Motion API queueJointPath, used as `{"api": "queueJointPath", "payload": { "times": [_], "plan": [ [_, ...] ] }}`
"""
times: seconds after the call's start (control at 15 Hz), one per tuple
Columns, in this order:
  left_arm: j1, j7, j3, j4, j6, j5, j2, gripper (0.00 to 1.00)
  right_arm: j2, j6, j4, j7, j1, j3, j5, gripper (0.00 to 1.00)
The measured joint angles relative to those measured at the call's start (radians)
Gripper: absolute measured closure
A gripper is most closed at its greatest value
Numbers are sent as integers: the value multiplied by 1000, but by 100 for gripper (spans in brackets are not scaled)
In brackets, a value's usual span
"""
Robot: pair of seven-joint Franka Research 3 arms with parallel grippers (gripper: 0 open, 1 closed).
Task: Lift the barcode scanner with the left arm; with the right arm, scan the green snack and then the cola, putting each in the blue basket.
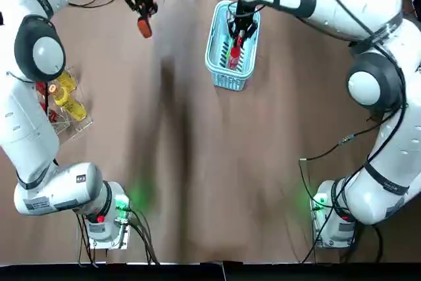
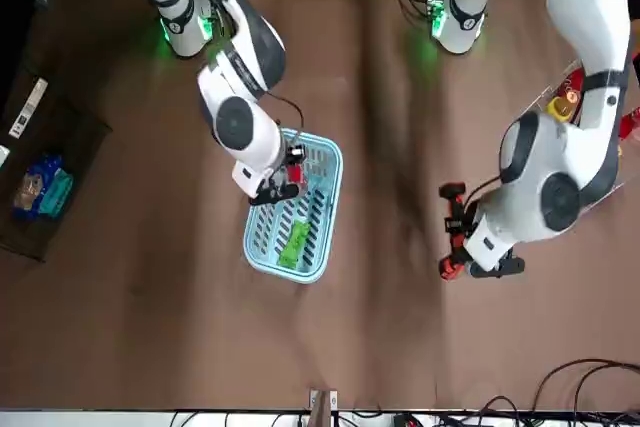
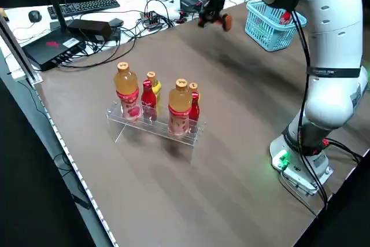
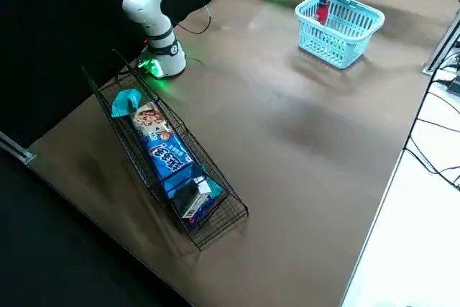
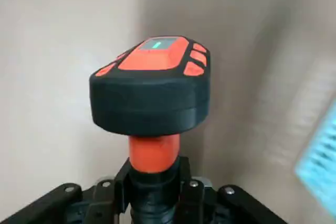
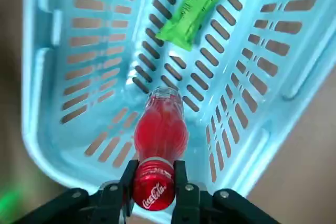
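1. Where the top view starts at the robot's left, a clear rack [image 1: 66, 111] of orange and red drink bottles stands beside the left arm. It has no part in this task.
2. Farther along, near the table's far edge, the left gripper [image 1: 139, 6] has its jaws clamped on the black handle of the barcode scanner [image 1: 144, 27]. It holds the scanner off the table with the head out beyond the fingers, presumably so that goods can be passed before it.
3. Right of that, well apart from the scanner, sits the blue basket [image 1: 230, 82]. The green snack [image 6: 199, 6] lies flat on its floor, so that half looks finished.
4. Over the basket, the right gripper [image 6: 153, 184] has its jaws closed on the red cap of the cola bottle [image 6: 157, 135], which hangs base down inside the basket. Whether it touches the floor cannot be told. Gripping at the cap likely keeps the fingers clear of the walls on release.
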Motion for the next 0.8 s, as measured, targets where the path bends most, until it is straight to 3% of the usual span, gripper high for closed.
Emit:
{"api": "queueJointPath", "payload": {
  "times": [0.27, 0.6, 0.8],
  "plan": [
    [9, 14, 1, -49, 93, 308, 122, 63, 58, 55, 1, 54, 14, -1, -47, 68],
    [80, 40, 1, -181, 290, 367, 159, 63, 68, 57, 1, 65, 16, -1, -61, 68],
    [92, 49, -1, -204, 318, 367, 156, 63, 69, 93, 1, 79, 24, -1, -67, 68]
  ]
}}
